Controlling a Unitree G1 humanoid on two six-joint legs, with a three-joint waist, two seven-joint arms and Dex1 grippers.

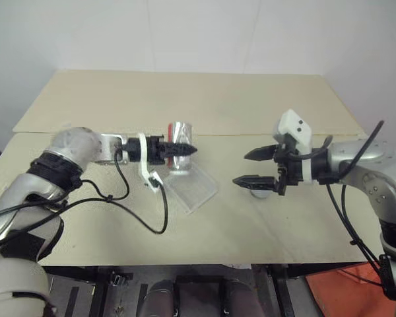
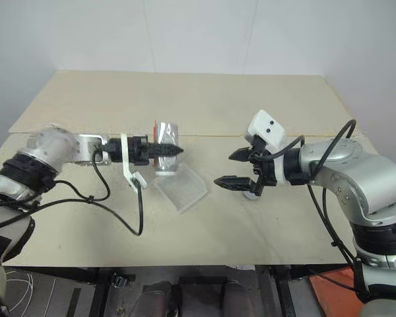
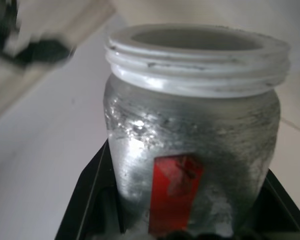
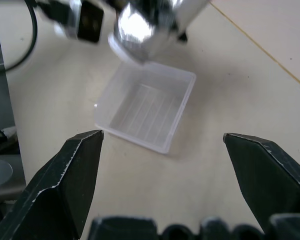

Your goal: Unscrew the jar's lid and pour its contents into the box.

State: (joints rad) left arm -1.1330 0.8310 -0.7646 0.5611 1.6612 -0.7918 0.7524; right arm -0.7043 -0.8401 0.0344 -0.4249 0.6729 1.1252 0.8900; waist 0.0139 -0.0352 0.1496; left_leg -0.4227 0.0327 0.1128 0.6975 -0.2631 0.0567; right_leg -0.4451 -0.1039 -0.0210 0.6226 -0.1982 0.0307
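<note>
My left gripper (image 1: pixel 188 150) is shut on the jar (image 1: pixel 183 132), a silvery cylinder with a red label, and holds it tipped on its side above the table. In the left wrist view the jar (image 3: pixel 190 150) has a bare threaded mouth with no cap on it. Its mouth hangs over the far edge of the box (image 4: pixel 145 107), a shallow translucent tray (image 1: pixel 197 188) with a ribbed bottom that looks empty. My right gripper (image 1: pixel 240 168) stands open to the right of the box, holding nothing. The grey lid (image 1: pixel 259 193) lies on the table under it, partly hidden. The contents are not visible.
The tan tabletop (image 1: pixel 185 99) stretches wide behind both arms, with a seam running across it. Black cables (image 1: pixel 138 211) hang from my left wrist down onto the table near the front edge.
</note>
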